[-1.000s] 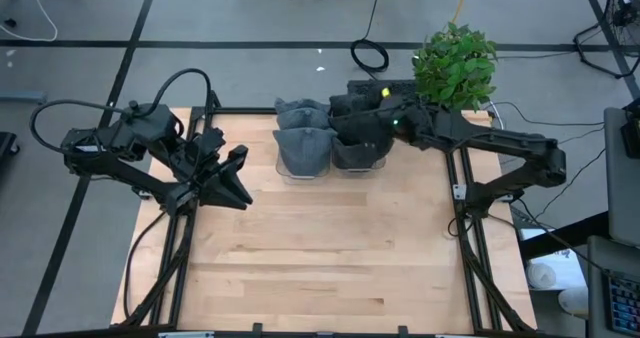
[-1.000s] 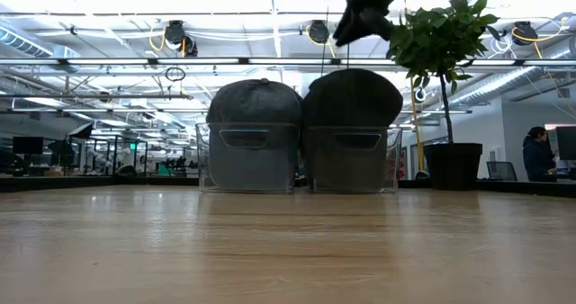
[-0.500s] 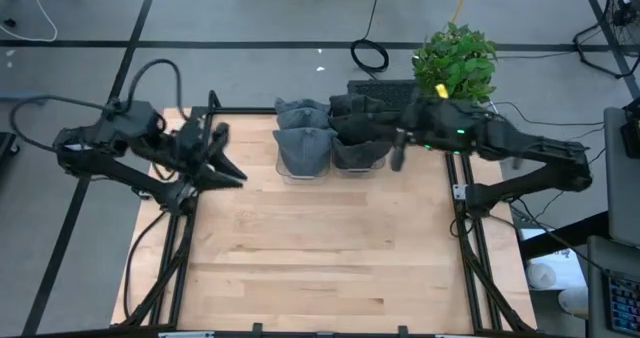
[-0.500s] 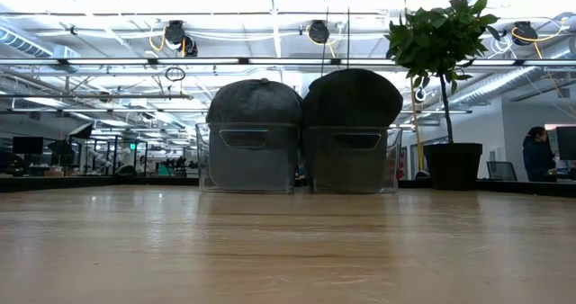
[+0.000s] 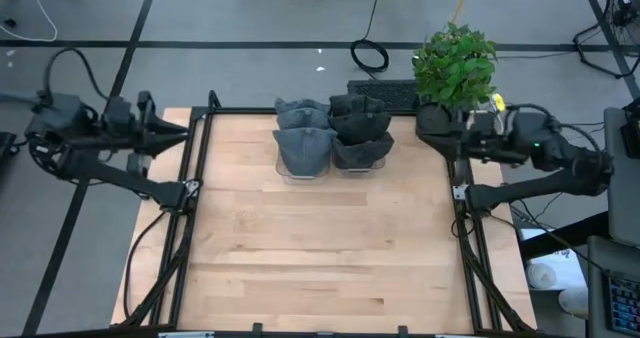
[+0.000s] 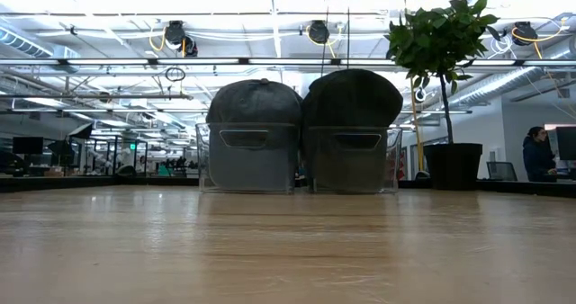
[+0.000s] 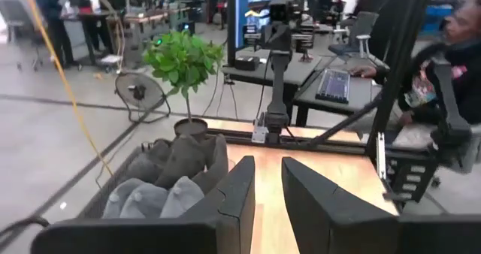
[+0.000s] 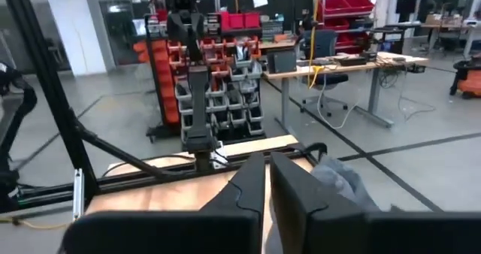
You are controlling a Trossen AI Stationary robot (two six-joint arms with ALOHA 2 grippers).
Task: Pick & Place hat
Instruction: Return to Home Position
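Note:
Several hats stand in two clear bins at the table's far edge: grey hats [image 5: 302,138] [image 6: 255,102] in the left bin, dark hats [image 5: 360,128] [image 6: 353,97] in the right bin. They also show as hats [image 7: 173,179] in the left wrist view. My left gripper [image 5: 180,133] [image 7: 268,180] hangs level just past the table's left edge, pointing across the table; a narrow gap shows between its fingers and nothing is in it. My right gripper [image 5: 458,143] [image 8: 267,171] hangs level over the table's right part, shut on nothing. Neither gripper shows in the low view.
A potted plant [image 5: 455,63] [image 6: 441,43] stands at the table's far right corner, close to my right arm. The wooden table [image 5: 320,248] stretches in front of the bins. A person [image 6: 538,156] sits in the room beyond.
My left gripper has drawn back from over the table's left part to beyond the left edge and tipped up to level. My right gripper has left the dark hats' bin, risen out of the low view and gone toward the right edge, rolling. The hats have stayed put.

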